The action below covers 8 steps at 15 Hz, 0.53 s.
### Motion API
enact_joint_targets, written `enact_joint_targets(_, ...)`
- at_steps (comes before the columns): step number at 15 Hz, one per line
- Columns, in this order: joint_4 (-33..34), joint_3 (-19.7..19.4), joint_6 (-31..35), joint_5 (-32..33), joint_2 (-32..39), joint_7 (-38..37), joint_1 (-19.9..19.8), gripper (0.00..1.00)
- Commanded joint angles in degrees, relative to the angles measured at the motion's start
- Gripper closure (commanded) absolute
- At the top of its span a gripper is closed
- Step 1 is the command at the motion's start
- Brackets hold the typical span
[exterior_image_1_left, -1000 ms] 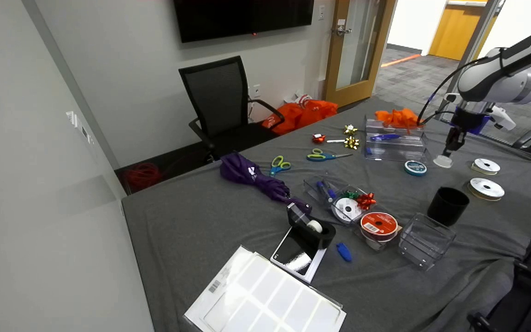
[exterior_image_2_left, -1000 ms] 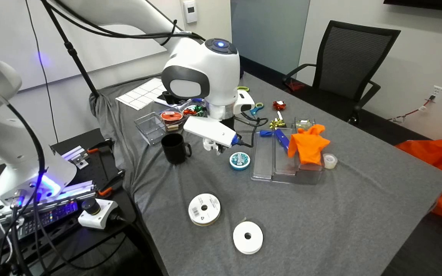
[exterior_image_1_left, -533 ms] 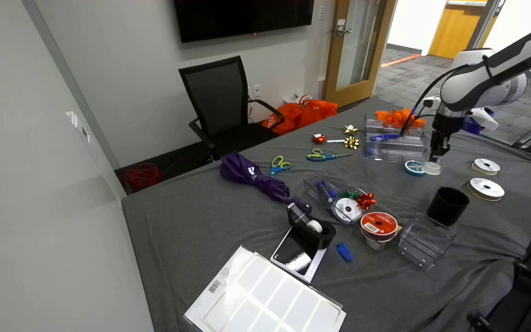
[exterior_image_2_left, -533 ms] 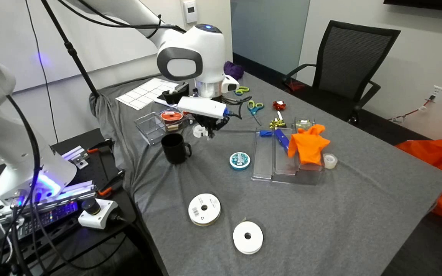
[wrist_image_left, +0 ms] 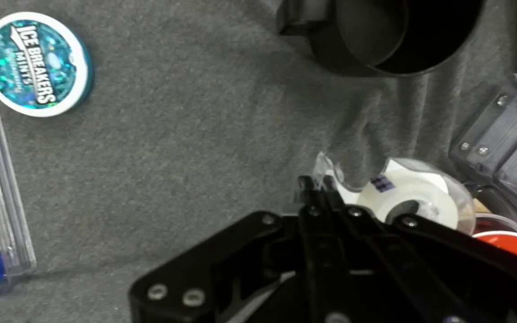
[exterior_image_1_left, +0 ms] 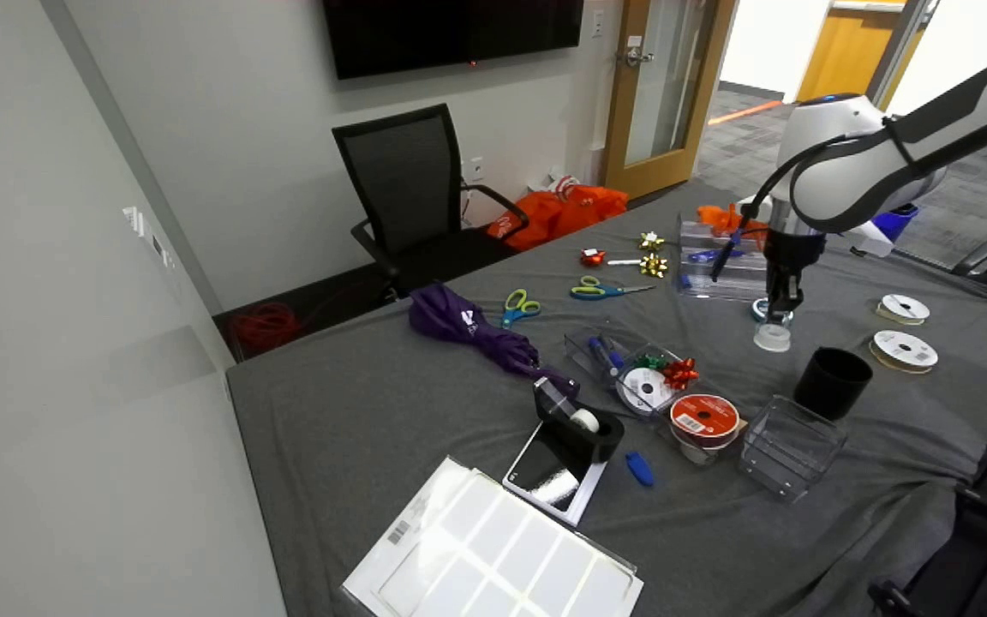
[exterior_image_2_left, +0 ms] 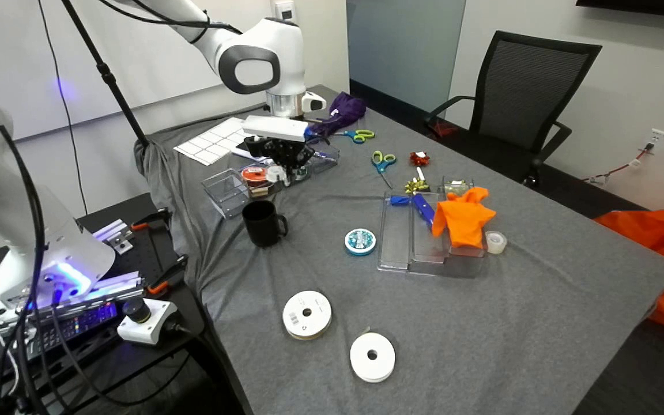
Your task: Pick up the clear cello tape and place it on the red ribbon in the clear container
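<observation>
My gripper is shut on the clear cello tape, pinching the tip of its clear dispenser. In the wrist view the fingertips meet on that tip, and the pale roll sticks out to the right. The tape also shows in an exterior view with the gripper beside it, raised above the table. The red ribbon is a spool with a red-orange top, sitting beside the small clear container. The ribbon is partly visible at the wrist view's right edge, below and beyond the tape.
A black mug and a clear empty box stand next to the ribbon. A clear tray holds pens and bows. A mint tin, a tiered clear organizer and two white spools lie around.
My gripper, holding the tape throughout, has moved from beside the mint tin toward the red ribbon and the clear tray. The objects on the table have not moved.
</observation>
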<state>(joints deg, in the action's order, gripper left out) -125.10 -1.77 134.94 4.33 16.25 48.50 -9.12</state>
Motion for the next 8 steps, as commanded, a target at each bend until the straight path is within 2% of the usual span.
enact_joint_targets(1, -5.50, 1.90, -1.23, -2.53, -4.61, 0.67, 0.74, 0.99)
enact_joint_targets(6, -9.16, 4.81, -0.60, -10.93, -8.02, 3.03, 2.02, 0.99)
enact_joint_targets(8, -9.40, 4.80, -0.44, -10.85, -8.12, 0.52, 3.39, 0.99)
